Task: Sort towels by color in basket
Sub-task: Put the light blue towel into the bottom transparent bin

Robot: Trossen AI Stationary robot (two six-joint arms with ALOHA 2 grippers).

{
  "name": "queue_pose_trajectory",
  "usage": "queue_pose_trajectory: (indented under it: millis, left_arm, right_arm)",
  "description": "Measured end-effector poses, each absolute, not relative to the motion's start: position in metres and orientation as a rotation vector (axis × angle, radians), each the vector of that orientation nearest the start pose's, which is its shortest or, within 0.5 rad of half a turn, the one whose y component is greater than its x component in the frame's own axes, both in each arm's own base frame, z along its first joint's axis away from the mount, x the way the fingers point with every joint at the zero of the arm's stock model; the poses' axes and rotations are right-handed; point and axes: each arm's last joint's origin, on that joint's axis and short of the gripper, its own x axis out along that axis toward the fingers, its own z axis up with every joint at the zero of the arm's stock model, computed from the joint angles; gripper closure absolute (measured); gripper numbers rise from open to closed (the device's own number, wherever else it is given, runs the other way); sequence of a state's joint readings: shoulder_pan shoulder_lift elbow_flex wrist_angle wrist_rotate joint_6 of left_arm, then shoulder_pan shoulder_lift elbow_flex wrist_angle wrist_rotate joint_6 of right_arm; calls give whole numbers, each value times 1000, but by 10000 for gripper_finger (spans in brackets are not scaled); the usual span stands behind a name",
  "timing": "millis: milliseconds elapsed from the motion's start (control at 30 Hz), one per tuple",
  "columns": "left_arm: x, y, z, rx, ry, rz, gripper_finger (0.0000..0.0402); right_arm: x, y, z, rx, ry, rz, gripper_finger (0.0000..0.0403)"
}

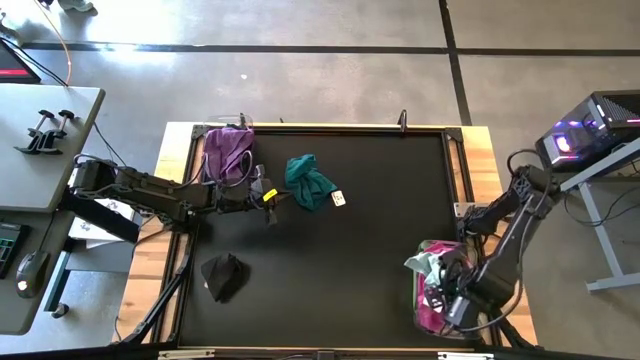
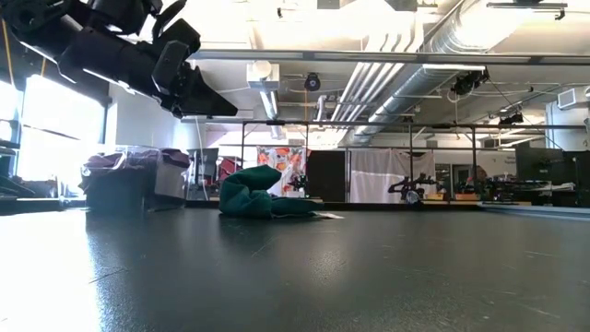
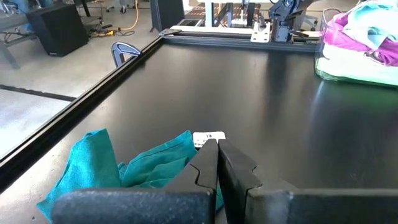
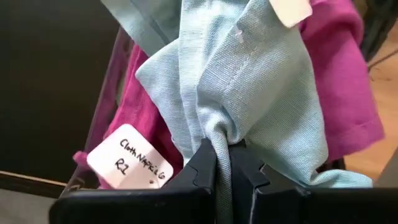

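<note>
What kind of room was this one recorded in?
Likely a robotics lab or workshop: bare concrete floor around the black table, exposed ducts overhead, and desks with equipment on either side.

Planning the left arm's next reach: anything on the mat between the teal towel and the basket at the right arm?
Nothing: the high view shows bare black mat between the teal towel and the basket. The left wrist view agrees.
</note>
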State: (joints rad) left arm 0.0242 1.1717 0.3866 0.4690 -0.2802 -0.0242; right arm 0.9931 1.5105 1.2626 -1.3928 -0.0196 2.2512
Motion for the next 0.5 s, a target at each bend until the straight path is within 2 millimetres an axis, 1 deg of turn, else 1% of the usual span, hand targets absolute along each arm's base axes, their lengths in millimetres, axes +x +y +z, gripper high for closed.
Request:
queue_pose_trajectory:
  millis: [67, 167, 300, 367, 500]
  left_arm:
    - [224, 13, 186, 17, 311, 306, 401]
    - [224, 13, 186, 18, 312, 306, 401]
    - [224, 15, 186, 19, 311, 313, 402]
    - [223, 16, 186, 20, 312, 331, 401]
    - [223, 17, 186, 21, 311, 339, 402]
  right_arm:
    - [138, 209, 259, 927, 1396, -1016, 391]
    - [144, 213, 240, 954, 1486, -899, 391]
    - [151, 209, 218, 972, 1487, -843, 380]
    - [153, 203, 209, 951, 1497, -832, 359]
    - [154, 194, 201, 895, 1537, -832, 294]
